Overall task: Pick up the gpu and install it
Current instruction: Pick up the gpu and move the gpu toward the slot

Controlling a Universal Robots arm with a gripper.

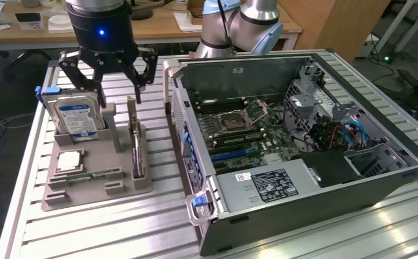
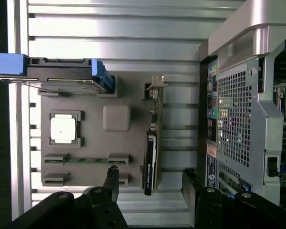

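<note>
The gpu [image 1: 135, 144] stands on its long edge in a slot of the grey tray [image 1: 86, 191], on the side of the tray that faces the open case [image 1: 303, 135]. Its long axis runs along that side of the tray, parallel to the case wall, and the silver bracket is at the tray end where the hard drive [image 1: 75, 116] stands.

The gripper [image 1: 120, 100] hangs over the tray and points down. Its fingers [image 1: 94, 86] are spread wide apart and hold nothing.

From the wrist camera the gpu [image 2: 151, 143] shows as a thin dark strip, seen on its top edge. The gripper [image 2: 150, 170] is centred over this strip: one of the fingers [image 2: 109, 179] is on the inner side of the card, over the tray [image 2: 95, 143], and the other is on the side toward the case [image 2: 238, 109]. So the line on which the fingers close crosses the card's long axis, and its two flat faces look toward the pads. I judge the fingers to be above the card and not touching it, but the height is hard to read.
</note>
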